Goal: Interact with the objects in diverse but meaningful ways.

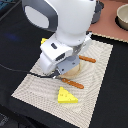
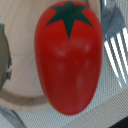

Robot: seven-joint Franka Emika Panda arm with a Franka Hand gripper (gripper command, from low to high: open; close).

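Note:
A red tomato (image 2: 67,57) with a green star-shaped top fills the wrist view and lies on a round wooden plate (image 2: 20,100). In the exterior view my gripper (image 1: 59,75) is down low over that plate (image 1: 75,70), and the arm hides the tomato there. My fingers do not show clearly in either view, so their hold on the tomato is unclear. The yellow holed cheese wedge (image 1: 67,96) lies on the woven mat (image 1: 30,87), in front of the plate. A yellow piece (image 1: 43,41) peeks out behind the arm.
Fork tines (image 2: 116,55) lie beside the plate. Two orange-handled utensils (image 1: 88,59) (image 1: 73,83) flank the plate on the mat. A pale bowl (image 1: 122,17) and a dark grey pot (image 1: 100,10) stand at the back, towards the exterior view's right.

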